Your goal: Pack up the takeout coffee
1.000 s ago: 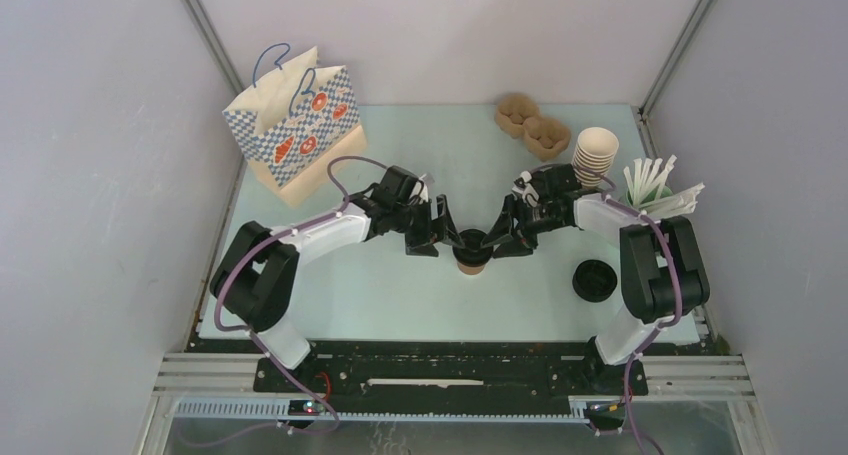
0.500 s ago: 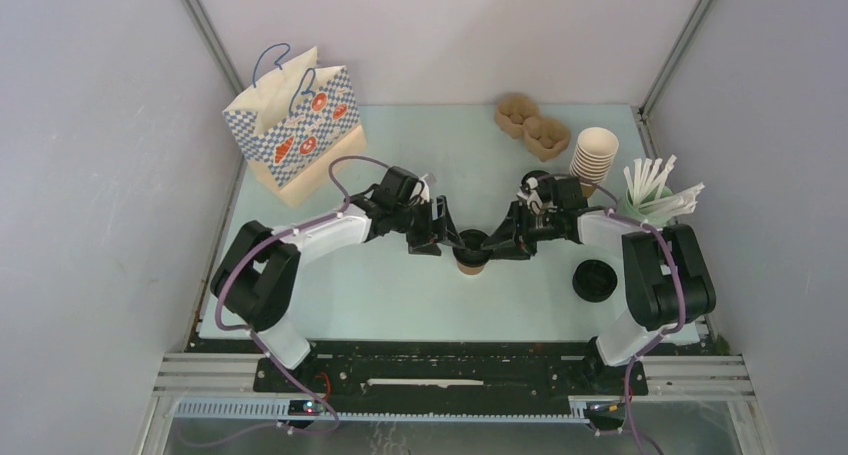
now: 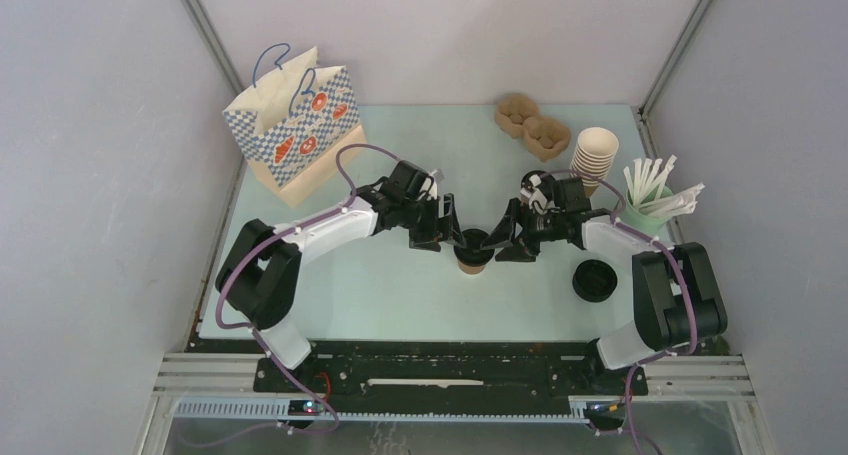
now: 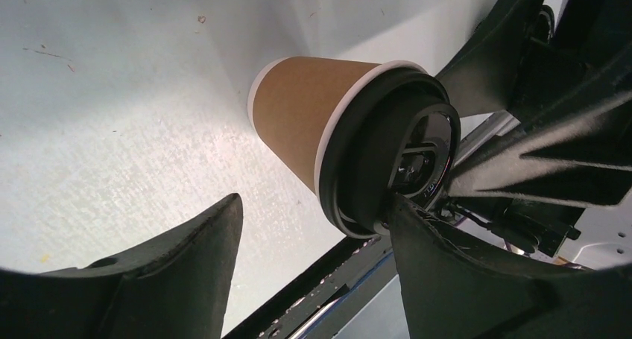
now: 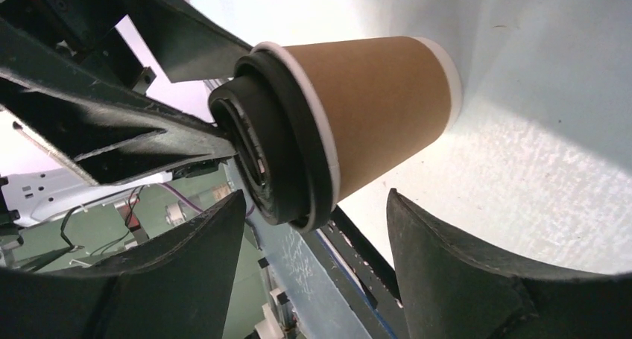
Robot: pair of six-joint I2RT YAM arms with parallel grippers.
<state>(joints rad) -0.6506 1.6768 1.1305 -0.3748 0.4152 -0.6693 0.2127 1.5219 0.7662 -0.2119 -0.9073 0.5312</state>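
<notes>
- One takeout coffee cup (image 3: pixel 471 258) stands upright near the middle of the table (image 3: pixel 380 290), its black lid (image 4: pixel 395 156) seated on the rim. What is inside it cannot be told.
- Both grippers meet over it. The left gripper (image 3: pixel 450 238) reaches in from the left and the right gripper (image 3: pixel 498 245) from the right.
- In the left wrist view the jaws stand wide apart with the cup between them. One finger (image 4: pixel 462 279) sits at the lid's edge, and the other is clear of the cup wall.
- In the right wrist view the jaws are likewise spread, and the lidded end lies between the two fingers (image 5: pixel 462 279) with a gap on the right side only. Neither gripper clamps the cup.
- A checked paper bag (image 3: pixel 295 125) with blue cord handles stands at the far left. Its contents are hidden.
- Two moulded pulp carriers (image 3: pixel 533 125) lie at the far edge, their hollows bare.
- A stack of lidless brown cups (image 3: pixel 594 155) rises just beside them.
- A pale green holder (image 3: pixel 650 213) at the right edge bristles with white wrapped sticks (image 3: pixel 655 180).
- Loose black lids (image 3: pixel 594 280) sit on the table to the right of the cup, near the right arm.
- The cup is matte brown kraft paper, tapered, with a white rolled rim and base ring. The lid is glossy, round and stepped.
- The table surface is pale green and finely grained, with small scuffs.
- The cup stands well apart from every table edge, and bare surface runs from it to the near edge.
</notes>
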